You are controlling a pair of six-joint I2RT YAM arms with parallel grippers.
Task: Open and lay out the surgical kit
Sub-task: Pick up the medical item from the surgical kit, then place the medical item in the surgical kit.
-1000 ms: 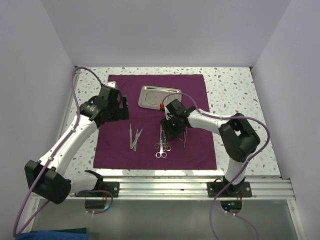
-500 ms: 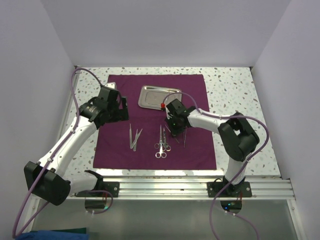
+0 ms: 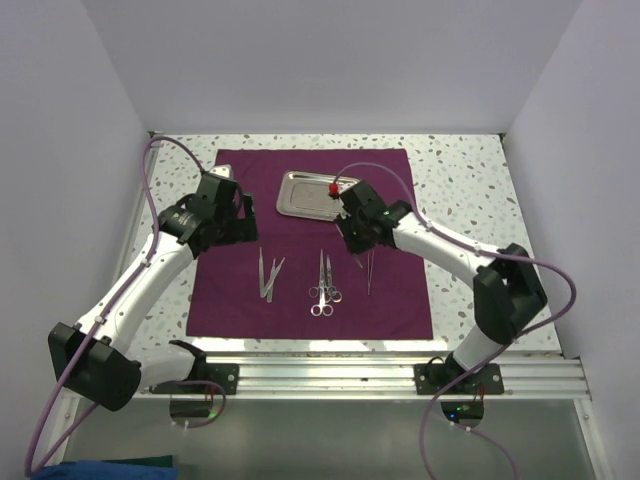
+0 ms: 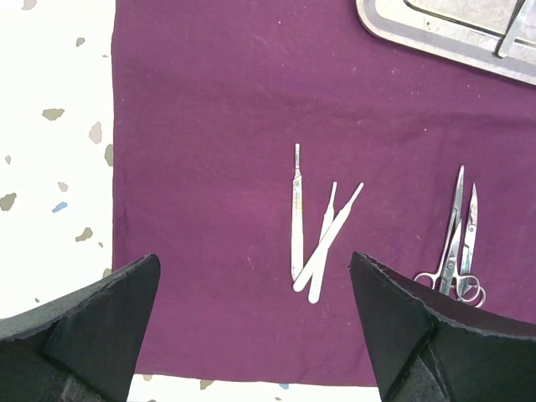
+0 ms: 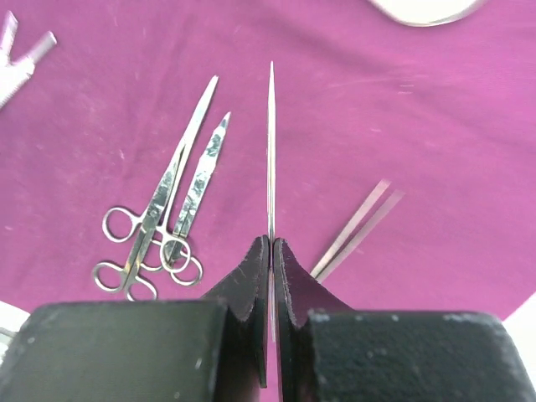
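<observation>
The surgical kit lies opened out: a maroon cloth (image 3: 230, 300) with a steel tray (image 3: 305, 192) at its far edge. On the cloth are a scalpel handle and tweezers (image 4: 318, 234), ring-handled scissors (image 5: 167, 218) and a thin strip-like tool (image 5: 356, 230). My right gripper (image 5: 271, 243) is shut on a thin pointed silver instrument (image 5: 270, 142), seen edge-on, and holds it above the cloth just in front of the tray. My left gripper (image 4: 254, 258) hovers wide open over the cloth's left part, holding nothing.
Speckled tabletop (image 3: 470, 190) surrounds the cloth. White walls close in the left, right and back. A metal rail (image 3: 380, 375) with the arm bases runs along the near edge. One slim tool (image 4: 512, 29) lies in the tray.
My right gripper closed on the thin instrument and lifted it off the cloth, moving back and to the right toward the tray; its elbow swung right. The left arm stayed still.
</observation>
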